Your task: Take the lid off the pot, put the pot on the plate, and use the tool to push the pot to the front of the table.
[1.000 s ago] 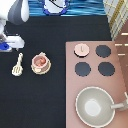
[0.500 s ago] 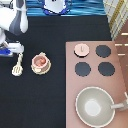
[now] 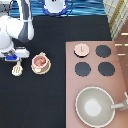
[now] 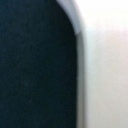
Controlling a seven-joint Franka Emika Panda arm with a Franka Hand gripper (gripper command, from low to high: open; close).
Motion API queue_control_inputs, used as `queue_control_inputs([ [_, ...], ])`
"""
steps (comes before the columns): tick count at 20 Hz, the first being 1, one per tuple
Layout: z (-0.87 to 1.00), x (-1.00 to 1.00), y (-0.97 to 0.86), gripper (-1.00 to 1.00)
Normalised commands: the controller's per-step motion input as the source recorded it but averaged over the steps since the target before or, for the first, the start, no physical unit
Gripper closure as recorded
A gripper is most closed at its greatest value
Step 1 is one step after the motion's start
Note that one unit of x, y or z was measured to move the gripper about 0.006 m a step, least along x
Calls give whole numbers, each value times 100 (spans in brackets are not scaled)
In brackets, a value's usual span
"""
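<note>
- The gripper (image 3: 15, 56) has come down and toward the exterior view's bottom since the earlier frames. It now hangs just above the tool (image 3: 17, 69). Nothing else has moved.
- The tool lies flat on the black table (image 3: 50, 100), near the exterior view's left edge. It is just beside the plate (image 3: 34, 69), on the plate's left.
- The tool could go wrong from here. It is thin and lies flat, so the gripper could close on its edge and flick it away. It could also slide into the plate and bump the pot (image 3: 40, 62).
- If the gripper comes down a little off to one side, it could press the tool into the table and not pick it up.
- The tool's long side runs about from the exterior view's top to its bottom, leaning a little. Its wide head looks to be at the bottom end, and the thin handle points up toward the gripper.
- I cannot tell if the gripper is open or closed. It does not look like it holds anything.
- The pot already sits on the plate, with its red insides showing.
- The lid (image 3: 81, 48) is off. It rests on the pink stove (image 3: 120, 75), well apart from the pot, toward the exterior view's right.
- A big grey sink is set in the same pink top near the exterior view's bottom.
</note>
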Motion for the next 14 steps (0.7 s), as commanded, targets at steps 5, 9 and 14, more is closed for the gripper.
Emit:
queue_control_inputs([
  [5, 7, -13, 1, 100],
  [9, 13, -17, 0, 100],
  [14, 8, -32, -1, 100],
])
